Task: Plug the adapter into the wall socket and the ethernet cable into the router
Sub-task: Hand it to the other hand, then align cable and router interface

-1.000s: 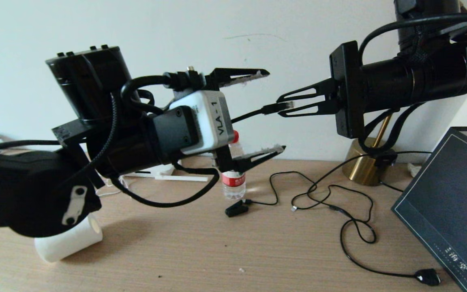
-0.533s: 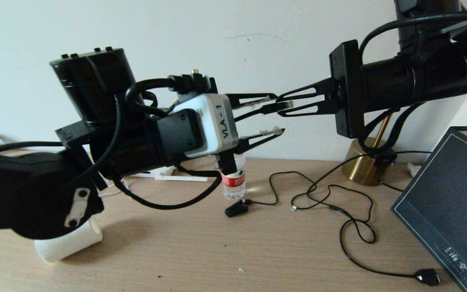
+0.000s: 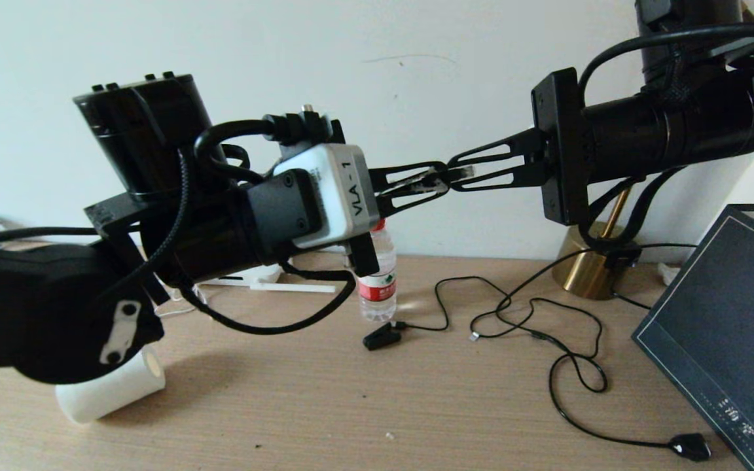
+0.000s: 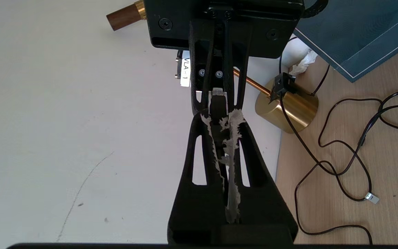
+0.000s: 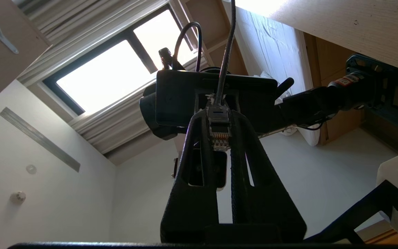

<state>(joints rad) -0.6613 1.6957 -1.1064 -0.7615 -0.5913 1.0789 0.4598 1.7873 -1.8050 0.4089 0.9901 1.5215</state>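
Plain white wall [image 3: 416, 85] fills the background above a light wood desk [image 3: 364, 405], and both arms meet in mid-air in front of it. Seen from the head camera, the left gripper [image 3: 430, 184] reaches in from nine o'clock and the right gripper [image 3: 461, 173] from three o'clock, fingertips nose to nose.

Between them lies the ethernet cable [image 3: 387, 190], its clear connector plug [image 5: 219, 134] pinched in the right gripper's closed jaws, contacts facing back toward that wrist. The left gripper's jaws are closed too, clamped on the dark boot just behind the plug, so both grippers hold the one cable end. Its long axis runs roughly level along the nine-to-three line, in line with both sets of fingers, and the black cord trails off toward the left arm.

My reading is a handover: the right grip probably has to let go so the left can carry the plug. Neither the router's ports nor the adapter and wall socket can be made out.

Down on the desk, at about six o'clock from the grippers, stand a small water bottle [image 3: 377, 288] and loose black cords [image 3: 547, 327], with a brass lamp base [image 3: 590, 265] at four o'clock.
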